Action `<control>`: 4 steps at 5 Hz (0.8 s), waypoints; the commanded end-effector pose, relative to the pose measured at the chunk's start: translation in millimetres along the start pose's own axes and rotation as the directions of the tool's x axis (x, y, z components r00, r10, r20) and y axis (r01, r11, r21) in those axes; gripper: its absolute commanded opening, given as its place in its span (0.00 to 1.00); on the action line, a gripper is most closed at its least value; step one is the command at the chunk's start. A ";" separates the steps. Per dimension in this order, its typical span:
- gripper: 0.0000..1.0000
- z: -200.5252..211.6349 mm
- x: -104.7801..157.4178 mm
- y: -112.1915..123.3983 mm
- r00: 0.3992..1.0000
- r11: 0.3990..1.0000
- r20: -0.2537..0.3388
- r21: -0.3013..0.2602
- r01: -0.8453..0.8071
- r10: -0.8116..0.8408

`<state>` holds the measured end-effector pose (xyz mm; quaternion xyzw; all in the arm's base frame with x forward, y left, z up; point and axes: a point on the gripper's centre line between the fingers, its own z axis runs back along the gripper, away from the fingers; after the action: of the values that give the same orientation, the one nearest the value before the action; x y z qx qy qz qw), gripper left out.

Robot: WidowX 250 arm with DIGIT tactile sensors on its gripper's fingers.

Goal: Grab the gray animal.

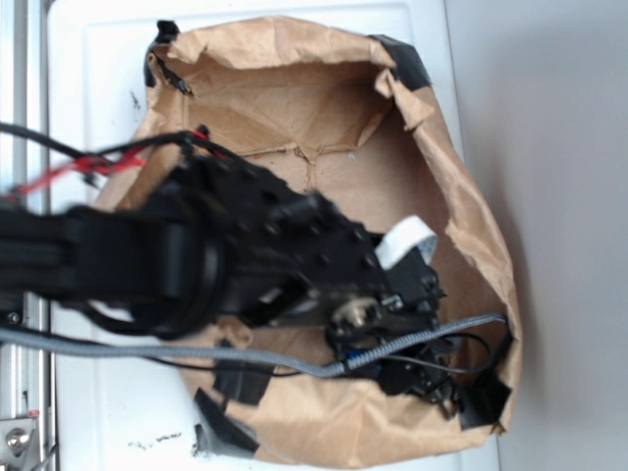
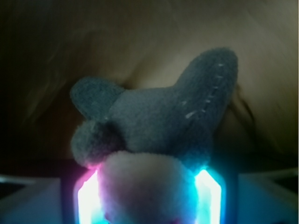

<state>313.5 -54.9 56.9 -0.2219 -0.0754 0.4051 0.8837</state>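
Gray plush animal (image 2: 154, 126) sits pinched between my gripper (image 2: 149, 196)'s glowing fingers (image 2: 88, 198), clenched on its whitish patch inside the paper bag (image 1: 471, 216), so I judge the grab made.

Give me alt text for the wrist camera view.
A gray plush animal fills the frame, its whitish patch lying between the gripper's two glowing fingers, which sit close against its sides. Dim brown paper lies behind it.
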 end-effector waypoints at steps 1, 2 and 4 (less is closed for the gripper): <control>0.00 95.7 16.1 -2.7 1.000 0.970 -0.014 -0.244 -0.012 0.009; 0.00 114.8 15.7 -4.8 0.997 0.996 0.080 -0.092 -0.016 0.024; 0.00 146.5 18.2 -2.1 0.961 0.853 0.270 0.486 -0.188 0.058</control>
<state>276.0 5.2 156.1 0.0699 -0.0282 0.4853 0.8711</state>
